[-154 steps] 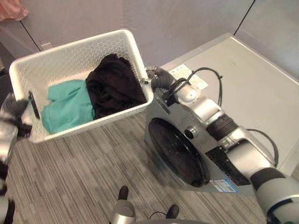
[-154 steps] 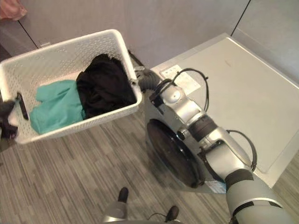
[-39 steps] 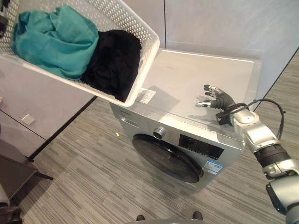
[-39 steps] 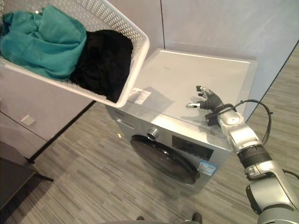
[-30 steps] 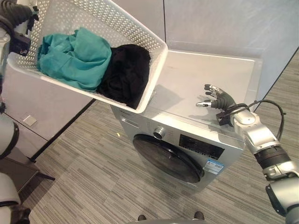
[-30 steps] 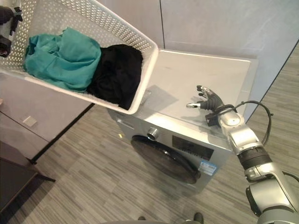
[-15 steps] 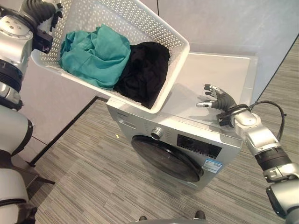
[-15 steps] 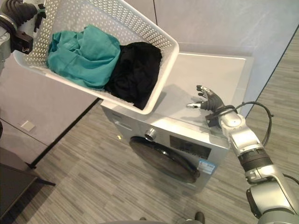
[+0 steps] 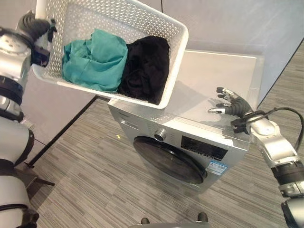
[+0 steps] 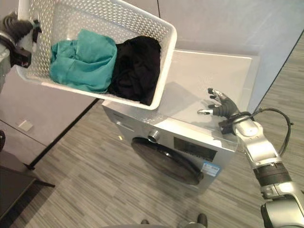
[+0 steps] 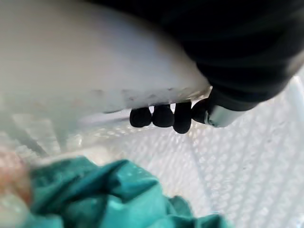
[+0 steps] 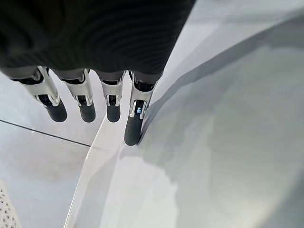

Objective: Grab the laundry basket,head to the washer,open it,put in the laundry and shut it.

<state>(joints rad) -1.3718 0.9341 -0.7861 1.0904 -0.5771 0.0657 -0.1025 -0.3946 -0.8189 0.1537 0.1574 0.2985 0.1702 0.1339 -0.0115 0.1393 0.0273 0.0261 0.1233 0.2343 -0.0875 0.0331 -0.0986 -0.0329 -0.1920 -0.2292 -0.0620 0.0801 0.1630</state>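
Note:
A white perforated laundry basket hangs tilted in the air over the left part of the washer's top. In it lie a teal cloth and a black cloth. My left hand grips the basket's left rim. In the left wrist view its fingertips curl over that rim above the teal cloth. My right hand hovers open just over the washer's top near its right front corner, its fingers straight. The round dark washer door is shut.
The silver washer stands against grey wall panels. Striped grey floor lies in front and to the left. A dark low piece of furniture sits at the lower left, with a wall socket above it.
My right hand has let go of the basket's right rim and now hovers over the washer's top. The left hand has raised the basket to above the washer.

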